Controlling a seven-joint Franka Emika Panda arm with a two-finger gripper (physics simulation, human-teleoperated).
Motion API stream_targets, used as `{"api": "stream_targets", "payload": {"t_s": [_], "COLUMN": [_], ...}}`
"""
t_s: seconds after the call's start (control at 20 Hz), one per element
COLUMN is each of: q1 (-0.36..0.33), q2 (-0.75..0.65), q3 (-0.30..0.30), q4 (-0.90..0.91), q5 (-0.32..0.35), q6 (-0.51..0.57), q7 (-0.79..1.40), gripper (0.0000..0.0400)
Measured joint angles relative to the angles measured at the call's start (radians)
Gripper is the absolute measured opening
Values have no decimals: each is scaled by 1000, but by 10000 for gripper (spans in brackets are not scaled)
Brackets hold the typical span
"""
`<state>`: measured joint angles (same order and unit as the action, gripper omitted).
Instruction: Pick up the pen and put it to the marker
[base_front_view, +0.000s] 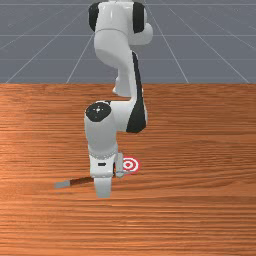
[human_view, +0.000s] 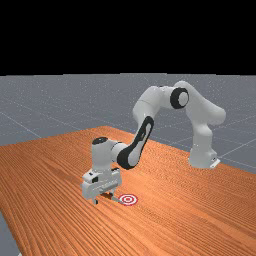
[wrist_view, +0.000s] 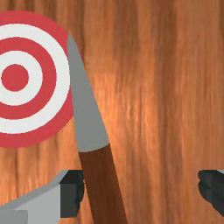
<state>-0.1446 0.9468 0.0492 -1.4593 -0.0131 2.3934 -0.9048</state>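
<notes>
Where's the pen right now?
Pen lies mostly in the front view's left half, pointed tip over the edge of the bullseye target; in the wrist view, its brown shaft shows between open fingers.

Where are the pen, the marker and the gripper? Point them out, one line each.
Pen (wrist_view: 86, 113): wrist view, on its grey tapered end.
Marker (base_front_view: 128, 164): front view, on its red centre.
Gripper (wrist_view: 141, 193): wrist view, midway between its two fingertips, which stand apart.

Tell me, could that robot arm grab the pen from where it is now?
Probably yes. The gripper stands open, and in the wrist view the pen runs between its fingers, though much nearer one, with nothing seen that would block them from closing.
</notes>
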Motion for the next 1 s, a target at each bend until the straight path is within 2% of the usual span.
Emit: {"api": "stream_targets", "payload": {"t_s": [0.1,0.15,0.2,0.25,0.35,0.45,0.6,0.7,0.85,0.95,1.0], "q1": [-2,-2,-4,-2,0,24,109,153,151,152,153], "q2": [-9,-16,-16,-20,-9,-21,-28,-26,-69,-80,-50], "q3": [1,2,5,2,0,-17,-32,-18,4,5,4], "q4": [-12,-20,-10,-12,10,-16,-30,-25,-92,-128,-80], "q5": [0,0,3,-1,-1,16,27,16,5,5,3], "q6": [10,15,-6,-8,-28,3,13,11,-55,-30,-40], "q7": [-5,-5,-7,-8,-3,90,245,259,200,200,198], "gripper": [396,241,146,100,92,86,89,89,98,91,31]}}
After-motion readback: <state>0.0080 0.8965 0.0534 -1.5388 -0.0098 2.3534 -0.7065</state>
